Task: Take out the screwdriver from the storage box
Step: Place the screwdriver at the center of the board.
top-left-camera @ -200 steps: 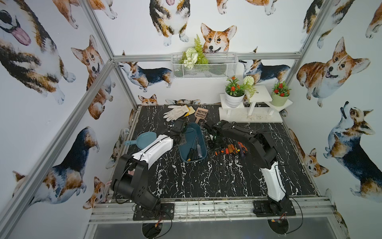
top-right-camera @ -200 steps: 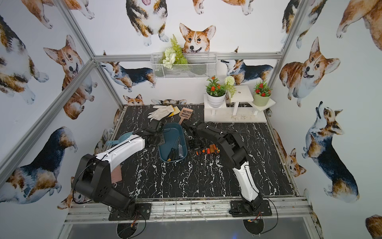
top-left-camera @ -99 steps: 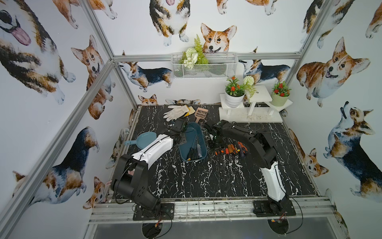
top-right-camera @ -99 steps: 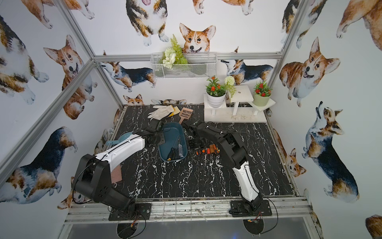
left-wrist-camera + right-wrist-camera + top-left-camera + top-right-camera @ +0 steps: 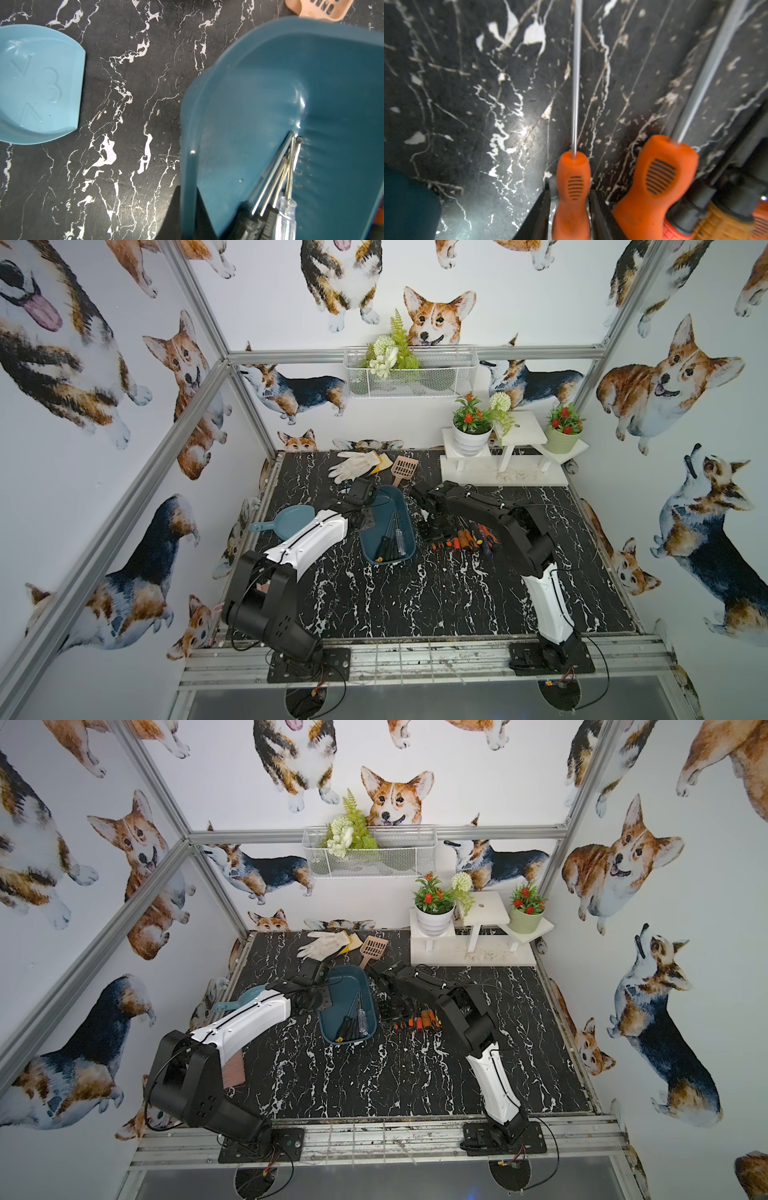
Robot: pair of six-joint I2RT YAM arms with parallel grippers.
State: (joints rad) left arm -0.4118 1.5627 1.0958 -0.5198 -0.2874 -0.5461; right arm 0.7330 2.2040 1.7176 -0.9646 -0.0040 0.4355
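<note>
The storage box (image 5: pixel 384 510) (image 5: pixel 345 986) (image 5: pixel 270 93) is a dark teal tray on the black marble table, between my two arms. Several screwdrivers (image 5: pixel 392 541) (image 5: pixel 353 1023) (image 5: pixel 276 172) lie in its near end, black-handled ones and a clear-handled one. My left gripper (image 5: pixel 365 522) (image 5: pixel 188 207) is shut on the box's left rim. My right gripper (image 5: pixel 432 531) (image 5: pixel 572 187) is low over the table just right of the box. An orange-handled screwdriver (image 5: pixel 573 166) lies between its fingers, and a thin gap shows beside the handle.
More orange and yellow-handled screwdrivers (image 5: pixel 465 539) (image 5: pixel 419 1021) lie in a row right of the box. A light blue scoop (image 5: pixel 291 520) (image 5: pixel 39 83) sits left of it. A glove (image 5: pixel 353 464), a pink slotted scoop (image 5: pixel 403 467) and a white plant stand (image 5: pixel 503 472) are at the back.
</note>
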